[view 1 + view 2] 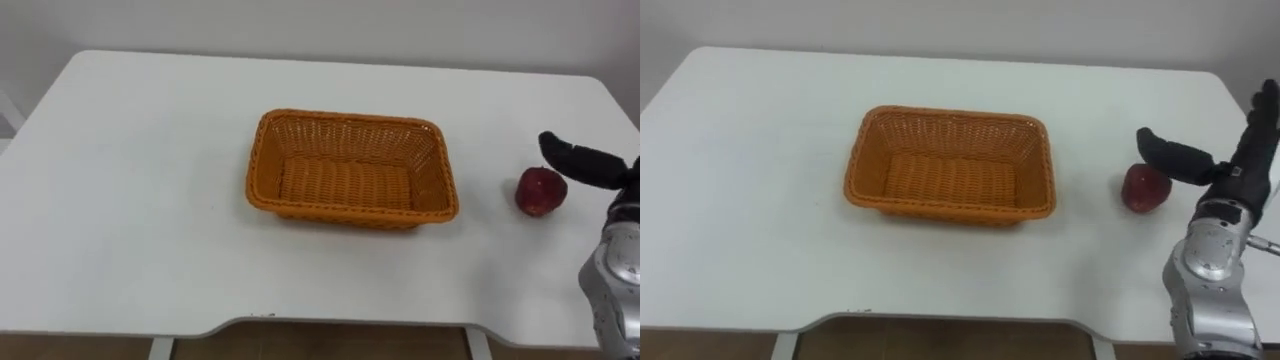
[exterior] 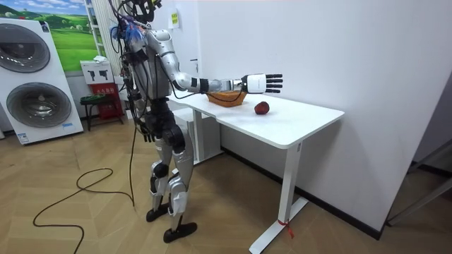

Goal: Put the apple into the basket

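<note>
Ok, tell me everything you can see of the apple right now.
The apple is dark red, round and looks whole. It rests on the white table, to the right of the wicker basket and apart from it, not inside. The right robot hand hovers open above it, thumb over its top; the room view shows a gap between them.

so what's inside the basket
Nothing shows inside the basket: just its bare woven floor. Its near wall hides a strip of that floor. The apple lies outside on the table, by the open right hand.
</note>
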